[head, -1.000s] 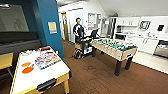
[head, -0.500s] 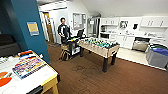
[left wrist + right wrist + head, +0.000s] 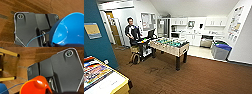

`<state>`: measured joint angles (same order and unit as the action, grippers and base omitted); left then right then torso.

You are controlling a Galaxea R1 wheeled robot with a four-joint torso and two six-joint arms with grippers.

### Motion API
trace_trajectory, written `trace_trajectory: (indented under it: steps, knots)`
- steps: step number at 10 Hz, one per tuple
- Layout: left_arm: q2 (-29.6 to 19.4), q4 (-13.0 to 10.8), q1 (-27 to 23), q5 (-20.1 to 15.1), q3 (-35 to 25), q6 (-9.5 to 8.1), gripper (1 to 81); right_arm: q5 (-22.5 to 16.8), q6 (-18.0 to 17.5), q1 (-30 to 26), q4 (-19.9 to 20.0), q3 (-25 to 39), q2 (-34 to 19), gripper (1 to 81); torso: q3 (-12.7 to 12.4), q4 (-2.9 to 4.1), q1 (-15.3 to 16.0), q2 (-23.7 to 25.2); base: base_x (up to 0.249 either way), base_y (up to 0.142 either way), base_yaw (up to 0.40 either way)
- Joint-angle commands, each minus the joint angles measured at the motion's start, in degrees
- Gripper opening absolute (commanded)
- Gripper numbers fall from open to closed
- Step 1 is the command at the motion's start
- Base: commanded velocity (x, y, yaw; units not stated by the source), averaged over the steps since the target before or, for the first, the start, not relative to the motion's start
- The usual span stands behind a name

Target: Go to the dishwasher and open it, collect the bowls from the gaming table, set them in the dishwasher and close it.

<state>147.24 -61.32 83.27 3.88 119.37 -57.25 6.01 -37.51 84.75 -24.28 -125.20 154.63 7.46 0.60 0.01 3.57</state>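
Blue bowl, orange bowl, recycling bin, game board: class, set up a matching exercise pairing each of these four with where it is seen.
Things:
1. blue bowl
2. orange bowl
3. blue-lidded bin
4. game board

Places:
A. on the yellow-edged table
B. by the right wall near the kitchen
C. left wrist view, above the wood floor
D. right wrist view, near yellow legs

Pairs: 1-C, 2-D, 3-B, 4-A

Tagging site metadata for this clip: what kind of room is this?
Likely an office break room with a kitchenette: a table-football table mid-room on brown floor, white cabinets and a counter along the far wall, and a blue-lidded bin on the right.
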Motion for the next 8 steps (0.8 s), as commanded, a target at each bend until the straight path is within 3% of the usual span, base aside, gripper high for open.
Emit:
trace_trajectory:
  steps: [1, 8]
  knots:
    - [-1.5, -0.7, -2.8, -0.6, -0.9, 0.03, 1.0, -1.9, 0.2, -3.0, -1.3, 0.8, -0.9, 1.0, 0.0, 0.00, 0.0, 0.0, 0.000, 0.000, -0.400]
    - [-1.5, -0.6, -2.8, -0.6, -0.9, -0.06, 1.0, -1.9, 0.1, -3.0, -1.4, 0.8, -0.9, 1.0, 0.0, 0.00, 0.0, 0.0, 0.000, 0.000, -0.400]
